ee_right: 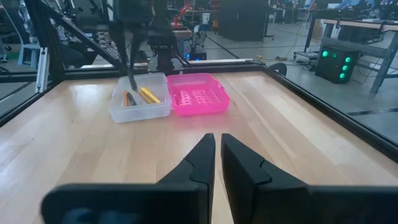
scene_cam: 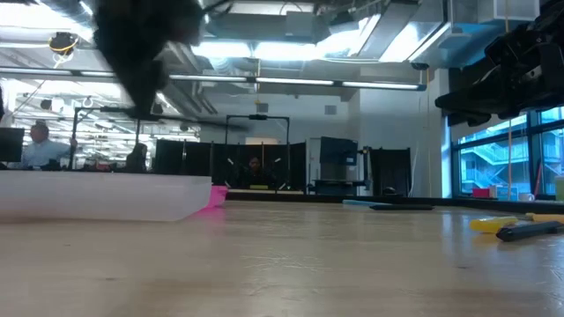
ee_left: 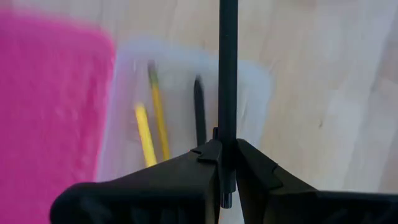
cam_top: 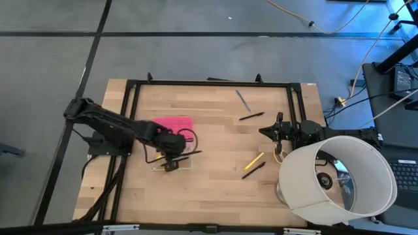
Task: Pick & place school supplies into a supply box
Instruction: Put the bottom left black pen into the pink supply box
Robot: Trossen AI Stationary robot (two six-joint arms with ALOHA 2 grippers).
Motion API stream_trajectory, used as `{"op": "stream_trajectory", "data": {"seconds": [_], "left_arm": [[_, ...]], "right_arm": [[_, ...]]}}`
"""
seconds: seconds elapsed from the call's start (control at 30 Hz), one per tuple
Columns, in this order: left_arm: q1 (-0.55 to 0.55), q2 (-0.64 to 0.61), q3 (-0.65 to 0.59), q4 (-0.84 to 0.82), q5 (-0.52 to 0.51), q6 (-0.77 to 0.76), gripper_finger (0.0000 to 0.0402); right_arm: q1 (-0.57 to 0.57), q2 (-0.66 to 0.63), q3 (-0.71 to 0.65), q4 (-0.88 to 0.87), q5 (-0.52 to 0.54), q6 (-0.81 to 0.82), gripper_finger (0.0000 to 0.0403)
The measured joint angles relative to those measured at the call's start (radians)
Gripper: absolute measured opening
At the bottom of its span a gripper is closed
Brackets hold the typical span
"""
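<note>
The supply box point(ee_left: 186, 112), clear plastic, stands open on the table with its pink lid point(cam_top: 174, 123) lying beside it on the far side. Two yellow pencils point(ee_left: 152, 130) and a black pen point(ee_left: 199, 112) lie inside. My left gripper point(ee_left: 227, 149) hovers over the box point(cam_top: 171, 161), shut on another black pen point(ee_left: 227, 74). My right gripper point(ee_right: 217, 155) waits shut near the table's right side point(cam_top: 274, 130). A grey pen point(cam_top: 243, 100), a black pen point(cam_top: 251, 116), a yellow pencil point(cam_top: 253, 161) and another black pen point(cam_top: 253, 171) lie flat on the wood. My left gripper pinches the black pen near one end point(ee_left: 227, 134) between its two fingers, which come from above and lie across it. The pen is lifted clear, roughly level, and its long free part point(cam_top: 192, 153) reaches out over the box toward the table's right.
A large white lampshade point(cam_top: 339, 179) stands at the table's near right corner, close to my right arm. A black frame point(cam_top: 209, 83) runs along the table's edges. Bare wood lies between the box and the loose pens. People sit in the room beyond point(scene_cam: 35, 145).
</note>
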Motion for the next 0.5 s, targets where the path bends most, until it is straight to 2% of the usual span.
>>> {"op": "stream_trajectory", "data": {"seconds": [0.27,0.37,0.5], "left_arm": [[-0.08,-0.114,-0.313,0.319,-0.024,-0.272,0.002],[-0.113,-0.135,-0.372,0.379,-0.043,-0.315,0.002],[-0.15,-0.139,-0.405,0.383,-0.067,-0.342,0.002]], "right_arm": [[0.0,0.0,0.0,0.0,0.0,0.0,0.0034],[0.0,0.0,0.0,0.0,0.0,0.001,0.0034],[0.0,0.0,0.0,0.0,0.0,0.001,0.0034]]}}
